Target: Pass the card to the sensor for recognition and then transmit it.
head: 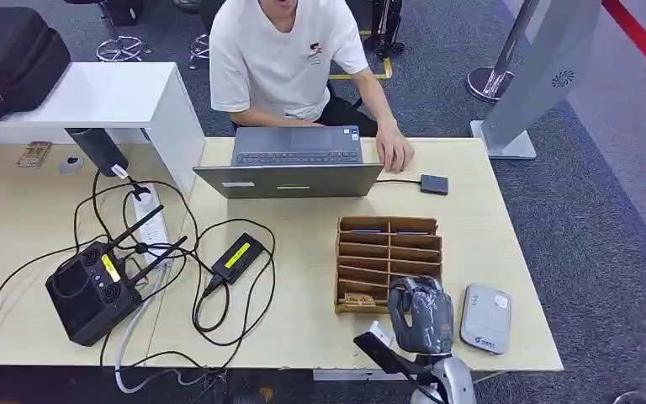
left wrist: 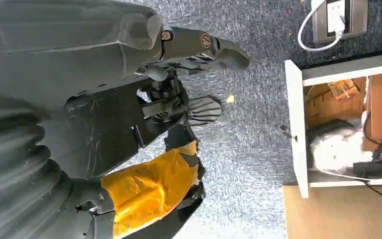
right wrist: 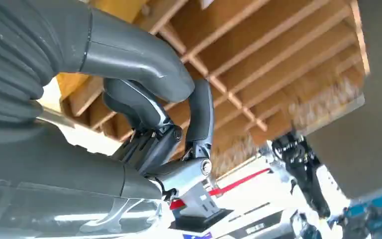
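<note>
A light wooden table [head: 320,210] carried a brown divided card box [head: 389,262]. Behind the box stood a grey laptop [head: 290,168] and a small dark sensor [head: 434,184]; right of it lay a grey reader [head: 484,318]. Left of the box lay a black adapter [head: 236,257], a white power strip [head: 153,225] and a black antenna device [head: 92,290].

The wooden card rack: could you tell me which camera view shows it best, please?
The head view: the whole wooden card rack lies on the table, slots visible, beside the right hand. The right wrist view gives a close, tilted partial look at its dividers. The left wrist view faces the floor.
</note>
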Controlling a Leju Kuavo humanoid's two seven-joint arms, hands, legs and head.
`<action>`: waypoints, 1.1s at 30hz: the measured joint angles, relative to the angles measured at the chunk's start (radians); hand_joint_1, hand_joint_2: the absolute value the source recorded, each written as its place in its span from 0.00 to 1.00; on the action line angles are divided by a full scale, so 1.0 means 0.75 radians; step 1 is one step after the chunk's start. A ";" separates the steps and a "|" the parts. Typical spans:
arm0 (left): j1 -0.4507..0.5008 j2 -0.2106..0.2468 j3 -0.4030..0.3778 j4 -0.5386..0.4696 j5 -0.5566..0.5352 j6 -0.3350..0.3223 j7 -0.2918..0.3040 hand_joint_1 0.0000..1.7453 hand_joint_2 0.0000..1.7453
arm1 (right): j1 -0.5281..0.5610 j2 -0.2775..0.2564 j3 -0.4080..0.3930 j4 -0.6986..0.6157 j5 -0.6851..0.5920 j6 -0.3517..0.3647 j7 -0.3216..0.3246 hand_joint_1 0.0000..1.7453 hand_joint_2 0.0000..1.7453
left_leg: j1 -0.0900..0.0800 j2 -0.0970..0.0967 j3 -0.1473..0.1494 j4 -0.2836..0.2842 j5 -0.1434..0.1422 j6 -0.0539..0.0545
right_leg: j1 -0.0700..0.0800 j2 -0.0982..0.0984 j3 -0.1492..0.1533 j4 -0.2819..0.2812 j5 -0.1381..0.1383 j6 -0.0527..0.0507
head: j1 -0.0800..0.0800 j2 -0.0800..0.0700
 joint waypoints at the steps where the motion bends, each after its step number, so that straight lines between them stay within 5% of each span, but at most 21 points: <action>1: 0.000 0.000 0.000 0.000 -0.001 0.000 -0.003 0.00 1.00 | 0.016 0.000 0.004 -0.036 -0.015 0.000 -0.014 1.00 1.00 | 0.000 0.000 0.000 0.000 0.000 0.000 | 0.000 0.000 0.000 0.000 0.000 0.000 | 0.000 0.000; 11: 0.000 0.005 0.000 0.000 -0.002 -0.001 -0.003 0.00 1.00 | 0.089 -0.004 0.082 -0.238 -0.045 0.000 -0.003 1.00 1.00 | 0.000 0.001 0.000 0.000 0.000 0.000 | 0.000 0.001 -0.001 0.000 0.000 0.000 | 0.000 0.000; 12: 0.000 0.005 0.000 0.000 -0.002 -0.001 -0.003 0.00 1.00 | 0.091 -0.005 0.088 -0.247 -0.049 0.000 -0.003 0.05 1.00 | 0.000 0.001 0.000 0.000 0.000 0.000 | 0.000 0.001 -0.001 0.000 0.000 0.000 | 0.000 0.000; 13: 0.000 0.005 0.000 0.000 -0.002 -0.001 -0.003 0.00 1.00 | 0.092 -0.005 0.092 -0.253 -0.055 0.001 -0.003 0.00 1.00 | 0.000 0.001 0.000 0.000 0.000 0.000 | 0.000 0.001 -0.001 0.000 0.000 0.000 | 0.001 0.000; 33: 0.001 0.007 0.000 0.000 -0.002 -0.003 -0.009 0.00 1.00 | 0.098 -0.044 0.186 -0.275 -0.083 0.001 0.058 0.00 1.00 | 0.000 0.001 0.000 0.000 0.000 0.000 | 0.000 0.001 -0.001 0.000 -0.001 0.000 | 0.000 0.000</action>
